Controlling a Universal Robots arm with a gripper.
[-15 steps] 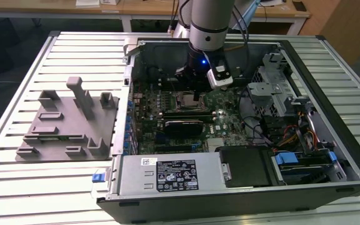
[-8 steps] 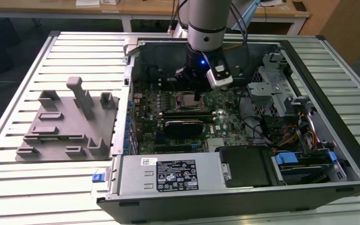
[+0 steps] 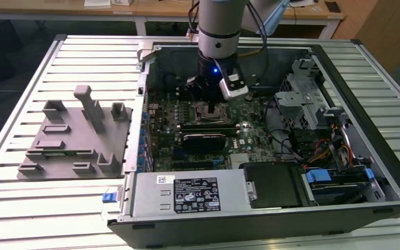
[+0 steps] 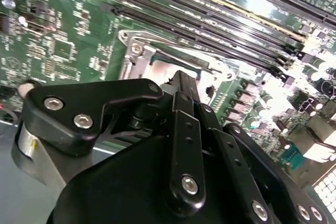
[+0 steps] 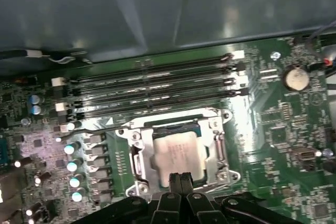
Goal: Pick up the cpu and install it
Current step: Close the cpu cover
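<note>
Silvery cpu (image 5: 176, 153) seated in the motherboard socket, hand (image 5: 181, 178) poised at its edge.
In the first wrist view the cpu lies flat inside the metal socket frame (image 5: 137, 153) on the green motherboard (image 5: 273, 129), just beside the memory slots (image 5: 157, 85); the hand's fingers are pressed together, tips over the cpu's rim. In the exterior view the grey fixture tray (image 3: 61, 151) rests on the tabletop (image 3: 19, 208) at 9 o'clock from the open computer case (image 3: 366, 62).

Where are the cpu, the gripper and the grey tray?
cpu (image 5: 177, 153): first wrist view, middle of its silvery top plate.
gripper (image 5: 181, 178): first wrist view, midway between its fingertips.
grey tray (image 3: 71, 143): exterior view, bare flat part of its base.
</note>
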